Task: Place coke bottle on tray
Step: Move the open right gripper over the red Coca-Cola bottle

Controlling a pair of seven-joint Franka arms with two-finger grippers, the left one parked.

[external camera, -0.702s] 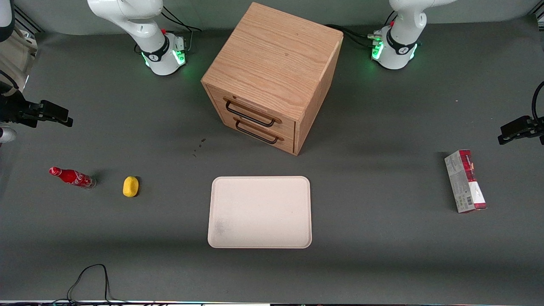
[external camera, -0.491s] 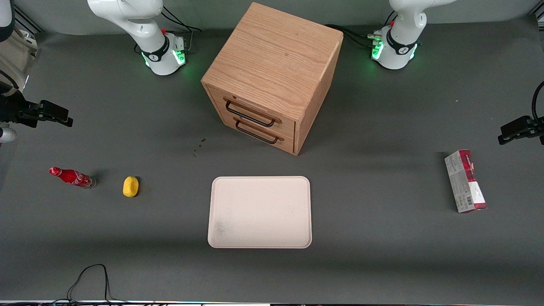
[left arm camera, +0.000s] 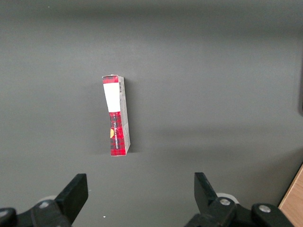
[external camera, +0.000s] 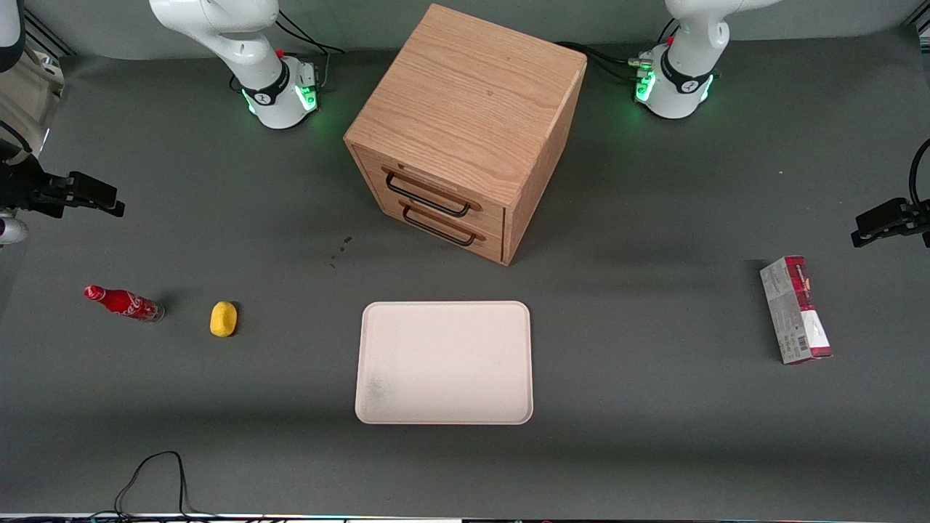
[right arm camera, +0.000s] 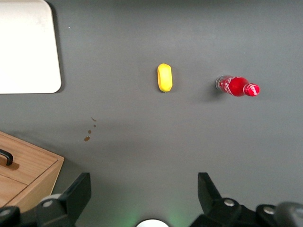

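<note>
One coke bottle [external camera: 122, 303], red with a red cap and clear base, on the grey table [external camera: 654, 436] toward the working arm's end, well apart from the tray [external camera: 444, 362]. One yellow oval item [external camera: 224, 319] beside the bottle, between it and the tray. One cream tray, flat on the table, nearer the front camera than the wooden drawer cabinet [external camera: 465, 123], nothing on it. One red-and-grey carton [external camera: 795, 309] toward the parked arm's end. One gripper [right arm camera: 144, 194] on the right arm, raised above the table with the bottle and the yellow item below it, fingers [right arm camera: 83, 189] spread wide, holding nothing.
</note>
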